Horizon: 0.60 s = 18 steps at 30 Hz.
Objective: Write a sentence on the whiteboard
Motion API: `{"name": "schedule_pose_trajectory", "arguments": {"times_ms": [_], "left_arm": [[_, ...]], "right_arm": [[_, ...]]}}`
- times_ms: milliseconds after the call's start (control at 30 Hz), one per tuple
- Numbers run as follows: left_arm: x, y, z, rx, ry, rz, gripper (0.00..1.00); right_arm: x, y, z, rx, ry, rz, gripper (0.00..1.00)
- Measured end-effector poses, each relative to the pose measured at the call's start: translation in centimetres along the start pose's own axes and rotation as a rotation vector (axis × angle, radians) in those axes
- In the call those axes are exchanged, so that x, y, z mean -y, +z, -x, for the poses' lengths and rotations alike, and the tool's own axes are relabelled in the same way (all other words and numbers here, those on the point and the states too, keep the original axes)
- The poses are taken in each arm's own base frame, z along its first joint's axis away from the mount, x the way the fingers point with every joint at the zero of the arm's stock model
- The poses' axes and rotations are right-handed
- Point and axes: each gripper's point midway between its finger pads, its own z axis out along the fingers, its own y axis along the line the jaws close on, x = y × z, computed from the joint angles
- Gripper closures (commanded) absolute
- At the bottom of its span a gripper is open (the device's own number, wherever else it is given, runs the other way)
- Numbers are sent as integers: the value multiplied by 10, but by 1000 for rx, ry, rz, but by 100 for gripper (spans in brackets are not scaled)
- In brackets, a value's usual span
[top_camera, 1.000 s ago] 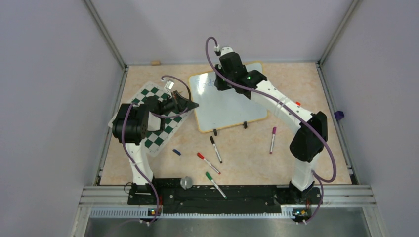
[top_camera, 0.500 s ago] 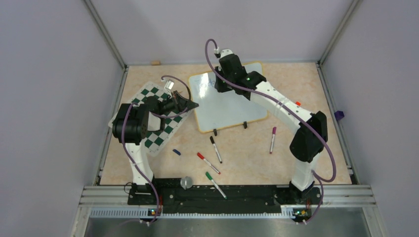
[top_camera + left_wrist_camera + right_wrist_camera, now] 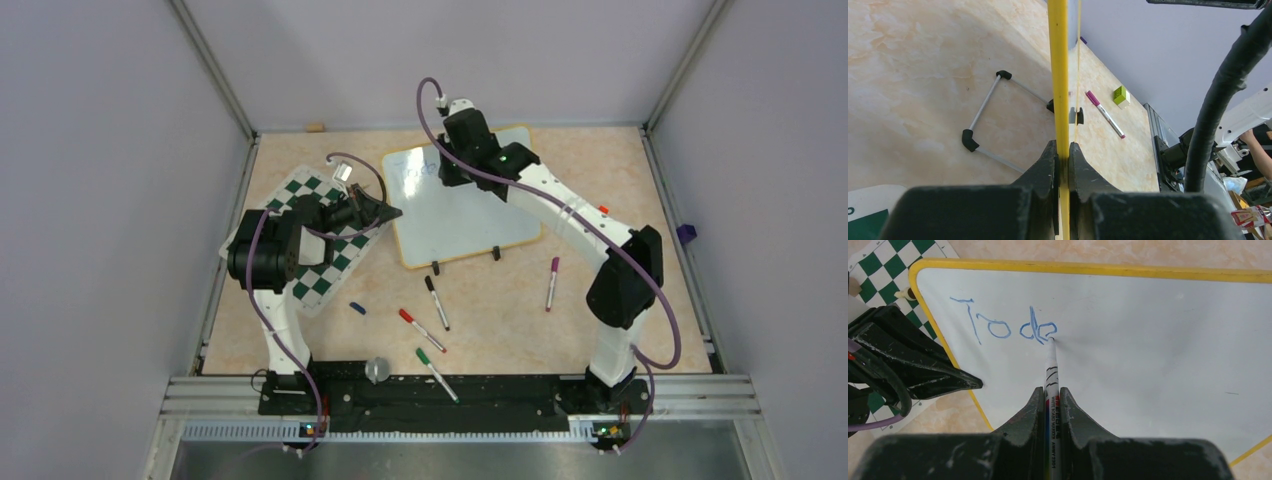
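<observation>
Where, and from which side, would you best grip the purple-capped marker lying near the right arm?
Probably mid-barrel, straight down from above: the purple-capped marker lies flat on the table with bare surface around it. It points roughly near-to-far, so the jaws should close across it, left to right.

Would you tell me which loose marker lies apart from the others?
The purple marker, alone at the right; the black marker, red marker and green marker lie close together.

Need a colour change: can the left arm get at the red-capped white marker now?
Probably not yet: the left end effector is shut on the yellow rim of the glossy white whiteboard. The red-capped white marker lies uncovered near that arm's base, so only the grip hinders it.
</observation>
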Motion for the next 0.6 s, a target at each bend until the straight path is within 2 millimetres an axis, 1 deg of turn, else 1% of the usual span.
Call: {"name": "schedule_pose_trajectory", "arguments": {"times_ms": [333,600], "left_arm": [[1,0,0,-2,4,-3,100],[1,0,0,-2,4,-3,100]], "right_arm": [[7,-3,10,19,6,-28,100],[7,-3,11,19,6,-27,100]]}}
